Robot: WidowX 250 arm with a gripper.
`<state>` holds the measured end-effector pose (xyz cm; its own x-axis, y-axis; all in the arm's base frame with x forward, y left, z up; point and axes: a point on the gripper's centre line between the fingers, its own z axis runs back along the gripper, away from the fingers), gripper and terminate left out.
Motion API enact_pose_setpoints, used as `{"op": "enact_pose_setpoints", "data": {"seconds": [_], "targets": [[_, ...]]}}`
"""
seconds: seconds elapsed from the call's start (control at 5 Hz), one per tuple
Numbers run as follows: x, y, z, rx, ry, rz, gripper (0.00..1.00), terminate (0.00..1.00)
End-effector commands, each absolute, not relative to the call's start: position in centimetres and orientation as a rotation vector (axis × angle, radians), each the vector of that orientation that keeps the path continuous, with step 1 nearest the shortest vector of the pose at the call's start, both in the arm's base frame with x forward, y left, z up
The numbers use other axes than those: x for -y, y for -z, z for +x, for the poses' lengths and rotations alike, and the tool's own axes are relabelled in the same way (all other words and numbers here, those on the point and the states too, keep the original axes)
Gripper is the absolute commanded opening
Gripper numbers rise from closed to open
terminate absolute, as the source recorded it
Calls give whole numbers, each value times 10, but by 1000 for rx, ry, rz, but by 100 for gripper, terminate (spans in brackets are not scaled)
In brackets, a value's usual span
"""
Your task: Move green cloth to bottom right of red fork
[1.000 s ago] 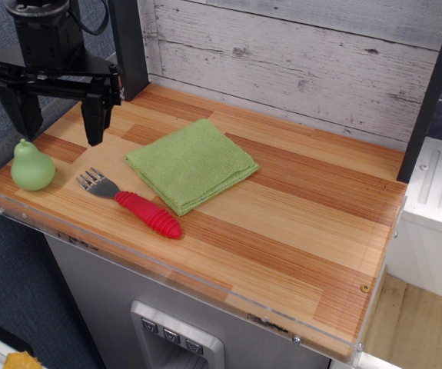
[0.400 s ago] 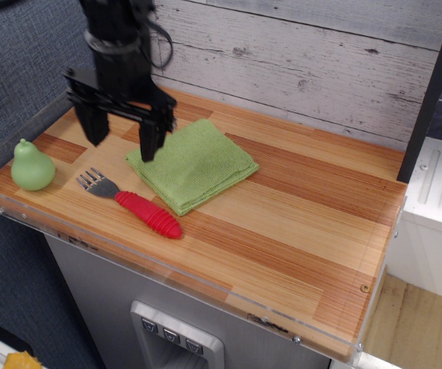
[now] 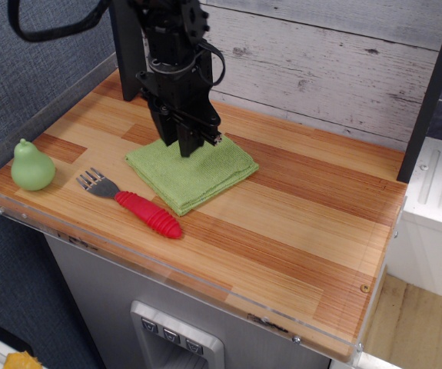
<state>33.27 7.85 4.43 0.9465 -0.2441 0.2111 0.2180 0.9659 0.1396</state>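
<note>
The green cloth [image 3: 194, 171] lies folded and flat on the wooden table top, a little behind and to the right of the red fork [image 3: 132, 203]. The fork lies near the front left edge, with its grey tines pointing left and its ribbed red handle pointing right. My gripper [image 3: 199, 146] hangs over the back left part of the cloth, turned so that its fingers line up almost one behind the other. The fingertips [image 3: 186, 151] are just above or on the cloth. The jaws look open and hold nothing.
A small pale-green pear [image 3: 31, 166] stands at the front left, next to the fork's tines. A dark post [image 3: 127, 54] rises at the back left and a whitewashed plank wall [image 3: 320, 61] runs behind. The wooden table top [image 3: 297, 231] ends at a clear plastic rim.
My gripper has moved right from above the pear and fork to over the cloth, has turned about its vertical axis, and has come lower. The cloth, fork and pear have not moved.
</note>
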Motion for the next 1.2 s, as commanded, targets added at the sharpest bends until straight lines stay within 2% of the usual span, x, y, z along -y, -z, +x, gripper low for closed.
{"op": "enact_pose_setpoints", "data": {"seconds": [0.0,0.2,0.6,0.8,1.0], "targets": [[-75,-42,349,252,312,73,0,0],[-76,-29,355,214,299,53,0,0],[-69,-19,358,130,120,69,0,0],[-59,-17,360,99,26,41,0,0],[-39,-18,361,102,-39,59,0,0]]}}
